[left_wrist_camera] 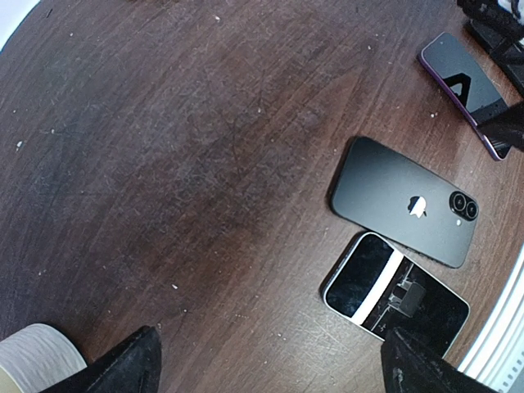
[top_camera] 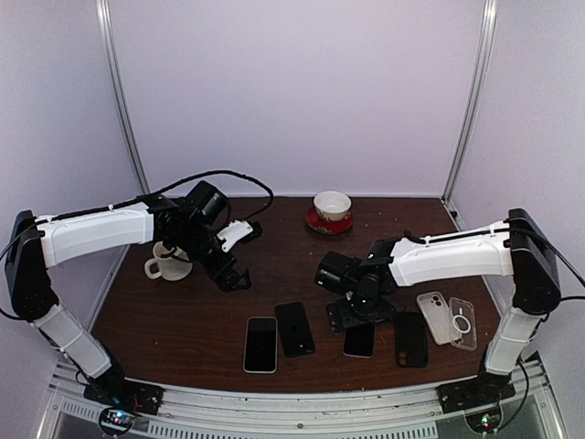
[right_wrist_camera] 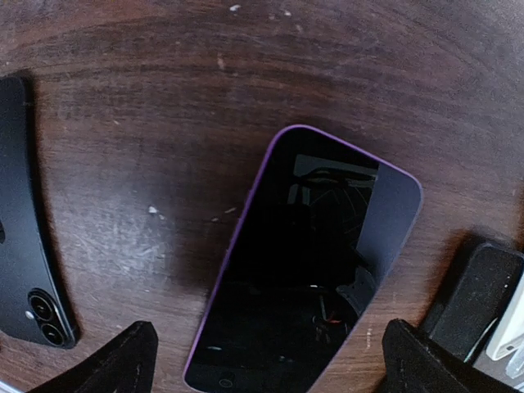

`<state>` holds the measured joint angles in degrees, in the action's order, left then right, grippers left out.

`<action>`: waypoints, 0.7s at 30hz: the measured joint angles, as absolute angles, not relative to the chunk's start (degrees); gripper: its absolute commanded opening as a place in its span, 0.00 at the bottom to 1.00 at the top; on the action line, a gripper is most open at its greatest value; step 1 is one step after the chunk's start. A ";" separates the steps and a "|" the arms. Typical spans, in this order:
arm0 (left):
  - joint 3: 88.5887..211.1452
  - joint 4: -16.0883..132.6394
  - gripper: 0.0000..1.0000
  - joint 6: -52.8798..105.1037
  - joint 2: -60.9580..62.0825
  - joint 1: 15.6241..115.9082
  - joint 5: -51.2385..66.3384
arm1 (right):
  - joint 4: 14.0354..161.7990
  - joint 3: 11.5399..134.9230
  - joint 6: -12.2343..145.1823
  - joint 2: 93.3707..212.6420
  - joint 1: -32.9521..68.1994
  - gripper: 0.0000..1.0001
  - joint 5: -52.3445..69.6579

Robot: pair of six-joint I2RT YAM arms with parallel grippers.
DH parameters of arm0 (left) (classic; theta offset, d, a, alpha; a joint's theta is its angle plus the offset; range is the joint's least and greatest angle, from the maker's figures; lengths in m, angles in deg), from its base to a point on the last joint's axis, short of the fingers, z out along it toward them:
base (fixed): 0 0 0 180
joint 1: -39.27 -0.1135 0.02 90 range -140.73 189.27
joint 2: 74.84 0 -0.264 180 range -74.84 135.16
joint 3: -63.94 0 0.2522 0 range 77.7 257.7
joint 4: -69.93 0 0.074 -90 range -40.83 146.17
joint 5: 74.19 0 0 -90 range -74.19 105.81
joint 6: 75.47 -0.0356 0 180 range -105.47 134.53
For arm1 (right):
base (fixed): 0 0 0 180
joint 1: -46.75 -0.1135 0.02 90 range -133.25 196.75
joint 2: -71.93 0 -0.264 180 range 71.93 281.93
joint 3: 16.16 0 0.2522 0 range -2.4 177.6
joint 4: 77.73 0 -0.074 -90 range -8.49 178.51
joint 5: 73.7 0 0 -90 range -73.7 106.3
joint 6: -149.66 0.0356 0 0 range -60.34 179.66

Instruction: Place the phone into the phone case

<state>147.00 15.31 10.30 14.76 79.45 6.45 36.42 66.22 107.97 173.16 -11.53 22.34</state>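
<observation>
Purple-rimmed phone [right_wrist_camera: 303,262] lies screen-up on wood table [right_wrist_camera: 147,98], directly under my right gripper [right_wrist_camera: 274,360], between its fingertips. I see jaws spread wide, holding nothing.

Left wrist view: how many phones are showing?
3: a purple-rimmed phone top right, partly cut off; a black phone, back up, mid right; a white-rimmed phone, screen up, lower right. More may lie outside the frame.

Scuffed wooden table [left_wrist_camera: 164,164], glossy purple-edged phone [right_wrist_camera: 311,262].
</observation>
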 measured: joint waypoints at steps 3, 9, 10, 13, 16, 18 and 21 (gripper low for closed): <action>147.00 15.31 0.98 10.32 14.76 79.45 6.45 | 37.99 67.09 110.66 175.06 -13.13 0.99 22.49; 147.00 15.31 0.98 10.32 14.76 79.45 6.45 | 39.67 65.80 114.01 177.31 -13.74 0.99 22.28; 147.00 15.31 0.98 10.32 14.76 79.45 6.47 | 39.94 65.08 114.36 177.24 -13.74 0.99 22.28; 147.00 15.31 0.98 10.32 14.76 79.45 6.47 | 41.12 62.83 115.41 175.63 -13.78 0.99 22.28; 147.00 15.31 0.97 10.32 14.78 79.45 6.45 | 41.42 60.69 115.56 174.16 -13.76 0.99 22.01; 147.00 15.31 0.98 10.32 14.78 79.45 6.45 | 42.19 59.55 115.43 173.51 -13.59 0.98 21.29; 147.00 15.33 0.97 10.32 14.78 79.49 6.47 | 44.07 58.48 115.12 172.98 -12.91 0.93 19.70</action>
<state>147.00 15.33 10.32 14.78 79.49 6.47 44.07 58.48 115.12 172.98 -12.91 19.70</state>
